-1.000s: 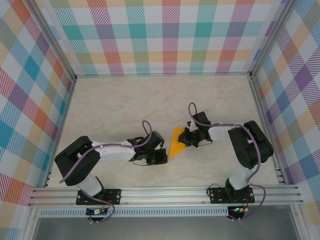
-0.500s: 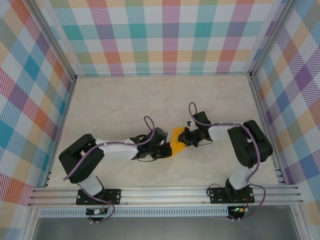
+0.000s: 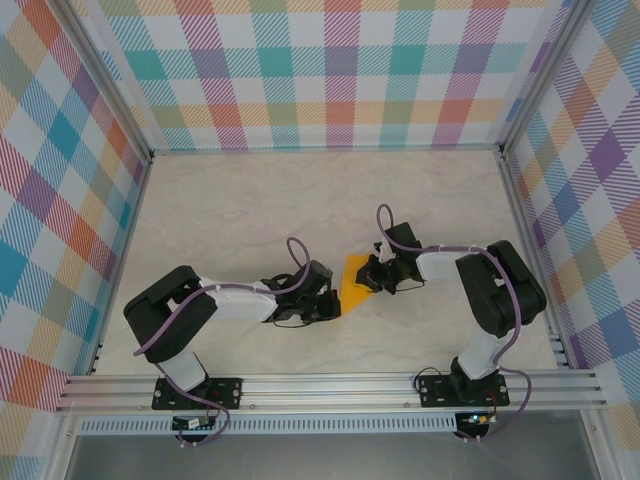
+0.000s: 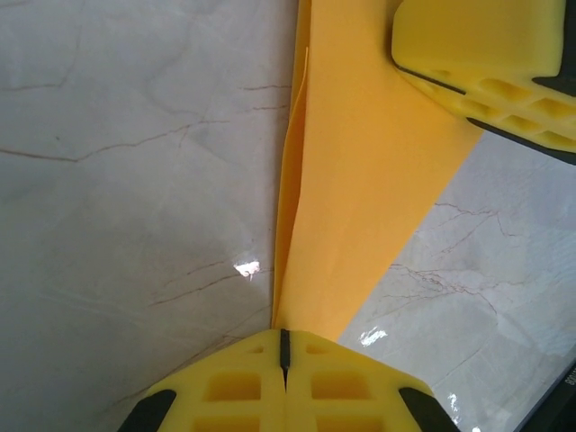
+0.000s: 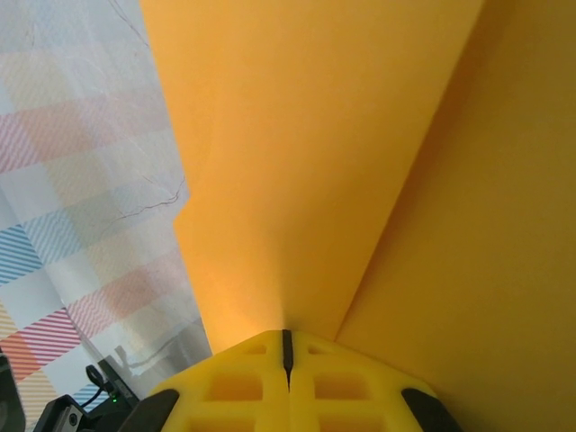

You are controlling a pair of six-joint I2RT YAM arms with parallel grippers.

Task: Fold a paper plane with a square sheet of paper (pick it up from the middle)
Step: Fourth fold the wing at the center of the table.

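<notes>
The orange-yellow sheet of paper (image 3: 352, 280) is folded into a narrow wedge with a long crease and lies between the two arms at mid-table. My left gripper (image 3: 334, 303) is shut at its near, pointed end. In the left wrist view the paper (image 4: 360, 180) tapers right into the closed yellow fingers (image 4: 225, 387). My right gripper (image 3: 369, 276) is shut on the paper's far right side. In the right wrist view the creased paper (image 5: 306, 162) rises straight out of the closed jaw seam of my right gripper (image 5: 286, 346). One right finger (image 4: 477, 45) shows over the paper in the left wrist view.
The marble tabletop (image 3: 230, 220) is bare around the arms. Checked walls (image 3: 330, 70) close in the back and both sides, and an aluminium rail (image 3: 330, 385) runs along the near edge.
My left gripper has slid right to the paper's near tip and closed on it, covering that tip. The right gripper has held still.
</notes>
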